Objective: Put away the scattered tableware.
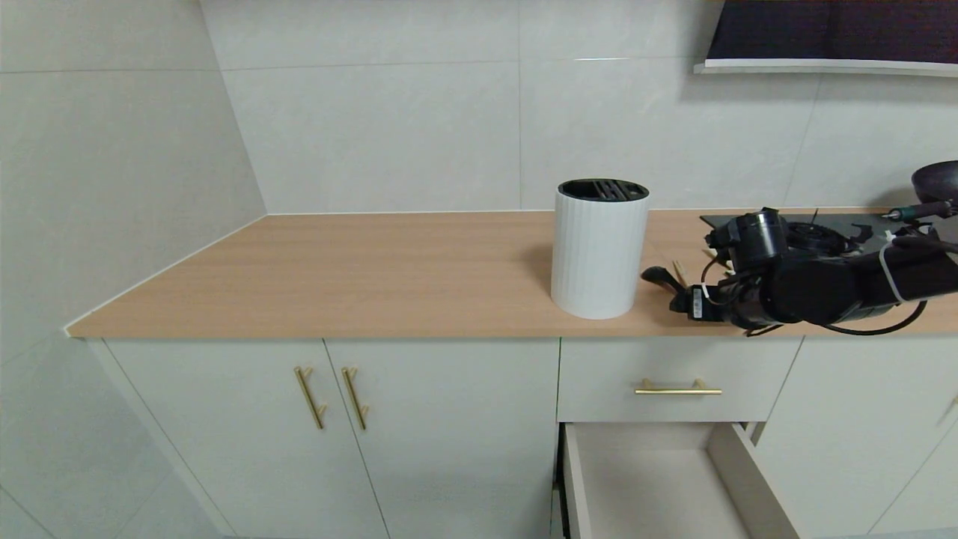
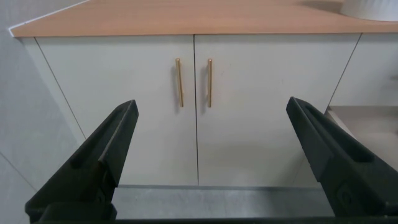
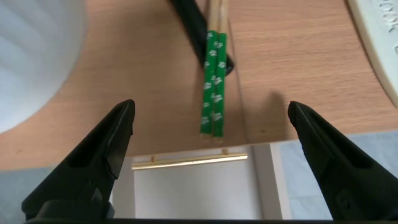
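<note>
A pair of wooden chopsticks with green patterned ends lies on the wooden counter, beside a black utensil. Both rest just right of the white ribbed holder with a black slotted top. My right gripper hovers open over the chopsticks' green ends at the counter's front edge, fingers on either side and nothing held. In the head view the right gripper sits right of the holder, near the black utensil. My left gripper stands open and empty, low in front of the cabinet doors.
An open drawer juts out below the counter, under a shut drawer with a gold handle. A stove and a dark pan occupy the counter's right end. Tiled walls bound the back and left.
</note>
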### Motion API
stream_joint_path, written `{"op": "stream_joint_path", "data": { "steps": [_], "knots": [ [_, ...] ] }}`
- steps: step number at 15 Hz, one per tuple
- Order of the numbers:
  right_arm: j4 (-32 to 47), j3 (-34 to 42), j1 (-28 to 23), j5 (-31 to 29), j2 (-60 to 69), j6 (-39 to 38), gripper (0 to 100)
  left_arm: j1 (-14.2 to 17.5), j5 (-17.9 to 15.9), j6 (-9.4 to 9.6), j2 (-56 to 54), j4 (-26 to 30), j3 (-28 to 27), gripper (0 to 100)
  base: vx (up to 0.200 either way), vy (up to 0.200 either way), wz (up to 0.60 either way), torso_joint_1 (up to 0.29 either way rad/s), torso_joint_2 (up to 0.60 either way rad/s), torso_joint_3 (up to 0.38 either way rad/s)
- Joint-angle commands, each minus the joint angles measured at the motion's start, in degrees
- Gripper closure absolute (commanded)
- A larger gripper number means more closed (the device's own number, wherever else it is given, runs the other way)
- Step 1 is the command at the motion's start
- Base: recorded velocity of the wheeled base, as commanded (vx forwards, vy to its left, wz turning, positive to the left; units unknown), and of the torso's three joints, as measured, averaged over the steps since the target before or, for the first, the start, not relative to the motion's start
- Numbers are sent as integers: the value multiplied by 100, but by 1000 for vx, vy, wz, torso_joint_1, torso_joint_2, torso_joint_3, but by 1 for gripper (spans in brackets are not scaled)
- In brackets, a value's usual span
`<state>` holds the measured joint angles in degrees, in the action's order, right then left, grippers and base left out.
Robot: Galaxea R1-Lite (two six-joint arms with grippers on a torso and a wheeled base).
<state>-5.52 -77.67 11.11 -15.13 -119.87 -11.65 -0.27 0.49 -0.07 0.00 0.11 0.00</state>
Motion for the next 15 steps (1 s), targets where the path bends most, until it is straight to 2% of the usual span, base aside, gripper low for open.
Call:
{"op": "stream_joint_path", "data": {
  "steps": [1, 2, 3, 13, 15],
  "knots": [
    [-19, -29, -21, 1, -45, -30, 0, 0, 4, -1, 0, 7, 0, 0, 0, 0, 0, 0, 0, 0],
    [-19, -38, -21, 1, -63, -30, 0, 0, 4, -1, 0, -2, 0, 0, 0, 0, 0, 0, 0, 0],
    [-28, -38, -21, 1, -63, -39, 100, 0, 4, -1, 0, -2, 0, 0, 0, 0, 0, 0, 0, 0],
    [-10, 6, -12, -8, 166, -47, 100, 0, 4, -10, 0, -2, 0, 0, 0, 0, 0, 0, 0, 0],
    [25, 85, -12, 10, 473, -267, 100, 0, 4, -1, 0, 7, 0, 0, 0, 0, 0, 0, 0, 0]
  ]
}}
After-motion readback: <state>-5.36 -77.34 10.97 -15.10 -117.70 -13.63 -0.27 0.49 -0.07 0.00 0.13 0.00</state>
